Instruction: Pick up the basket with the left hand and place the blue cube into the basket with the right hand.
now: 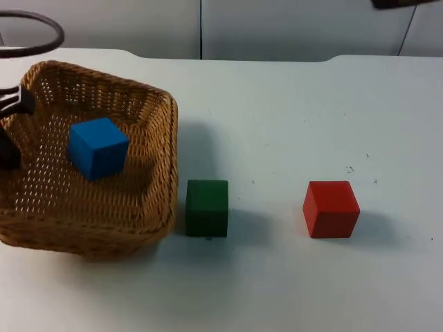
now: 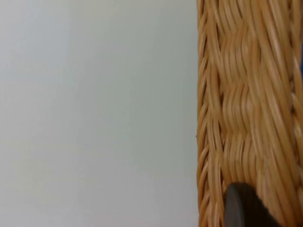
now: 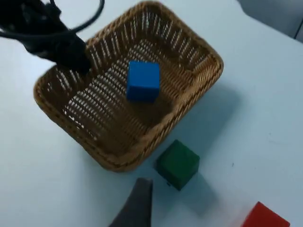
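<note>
The wicker basket (image 1: 169, 138) is at the table's left, and the blue cube (image 1: 98, 147) lies inside it on the woven floor. My left gripper (image 1: 8, 128) is shut on the basket's left rim. In the right wrist view the left gripper (image 3: 71, 56) clamps the rim of the basket (image 3: 213, 61), with the blue cube (image 3: 143, 80) in the middle. The left wrist view has the basket's wall (image 2: 236, 94) close up beside a black fingertip (image 2: 241, 208). My right gripper (image 3: 137, 208) hangs high over the table, away from the green cube, holding nothing.
A green cube (image 1: 207, 207) stands just right of the basket's near corner. A red cube (image 1: 331, 209) stands further right. The same green cube (image 3: 178, 163) and red cube (image 3: 265, 220) appear in the right wrist view. The grey partition wall closes the table's far side.
</note>
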